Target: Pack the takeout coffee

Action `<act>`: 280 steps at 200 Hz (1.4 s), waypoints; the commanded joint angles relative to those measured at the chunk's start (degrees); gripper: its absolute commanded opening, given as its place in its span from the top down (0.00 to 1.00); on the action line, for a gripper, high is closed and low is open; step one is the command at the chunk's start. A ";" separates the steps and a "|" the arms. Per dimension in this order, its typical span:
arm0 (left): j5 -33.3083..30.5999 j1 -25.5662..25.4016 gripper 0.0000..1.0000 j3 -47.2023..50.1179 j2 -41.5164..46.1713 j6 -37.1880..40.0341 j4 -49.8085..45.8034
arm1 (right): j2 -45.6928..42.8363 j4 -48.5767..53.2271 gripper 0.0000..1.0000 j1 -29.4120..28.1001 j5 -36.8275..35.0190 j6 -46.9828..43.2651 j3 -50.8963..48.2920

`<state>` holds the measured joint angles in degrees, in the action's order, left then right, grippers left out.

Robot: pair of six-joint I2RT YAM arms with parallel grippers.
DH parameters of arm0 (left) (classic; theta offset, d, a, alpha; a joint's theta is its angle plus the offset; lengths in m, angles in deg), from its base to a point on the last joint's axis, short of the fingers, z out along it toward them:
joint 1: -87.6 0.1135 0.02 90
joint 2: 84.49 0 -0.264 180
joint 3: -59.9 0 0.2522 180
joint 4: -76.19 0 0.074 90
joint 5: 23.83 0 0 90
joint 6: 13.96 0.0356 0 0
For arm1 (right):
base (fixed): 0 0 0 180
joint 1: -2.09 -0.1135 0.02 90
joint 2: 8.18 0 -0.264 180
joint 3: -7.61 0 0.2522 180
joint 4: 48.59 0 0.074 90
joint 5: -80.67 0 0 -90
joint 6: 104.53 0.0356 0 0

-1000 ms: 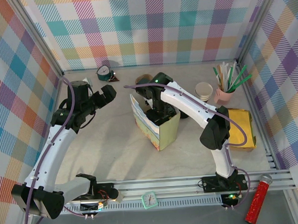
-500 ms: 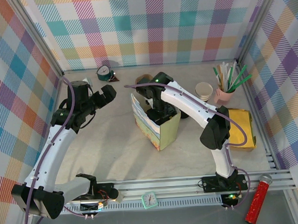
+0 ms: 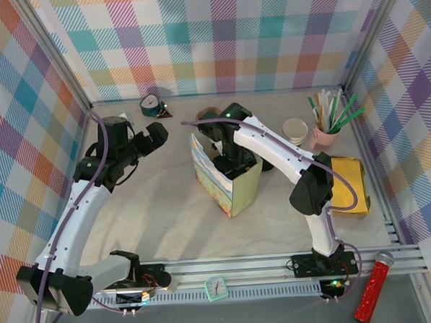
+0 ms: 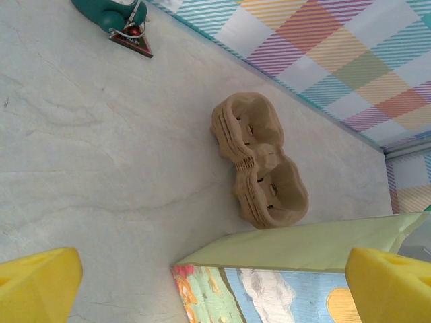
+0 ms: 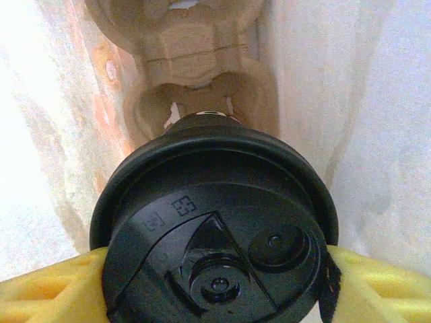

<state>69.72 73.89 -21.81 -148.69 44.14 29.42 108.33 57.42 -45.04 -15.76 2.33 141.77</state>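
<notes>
The takeout coffee (image 5: 215,242) shows its round black lid in the right wrist view, and my right gripper (image 5: 215,286) is shut on it, a yellow finger on each side. It hangs inside the paper bag (image 3: 228,186), between the bag's white inner walls, above a brown pulp cup carrier (image 5: 195,60) lying at the bottom. From above, my right gripper (image 3: 233,159) reaches down into the bag's open mouth. My left gripper (image 3: 155,136) stands open left of the bag, its yellow fingertips (image 4: 37,282) wide apart.
A stack of pulp carriers (image 4: 259,161) lies behind the bag. At the back right stand lidless cups (image 3: 295,130) and a pink cup of sticks (image 3: 324,134). A yellow packet (image 3: 350,183) lies right, a green timer (image 3: 152,104) at the back left.
My right gripper has shifted very slightly at the bag's mouth with the cup still in it. The left arm has not moved.
</notes>
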 commanded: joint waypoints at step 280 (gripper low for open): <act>0.84 0.45 0.00 -0.08 0.25 0.10 0.76 | 0.21 5.56 0.30 0.90 -0.25 -1.84 3.29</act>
<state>69.74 73.89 -21.81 -148.69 44.14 29.53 108.33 57.40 -44.72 -15.76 1.04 143.54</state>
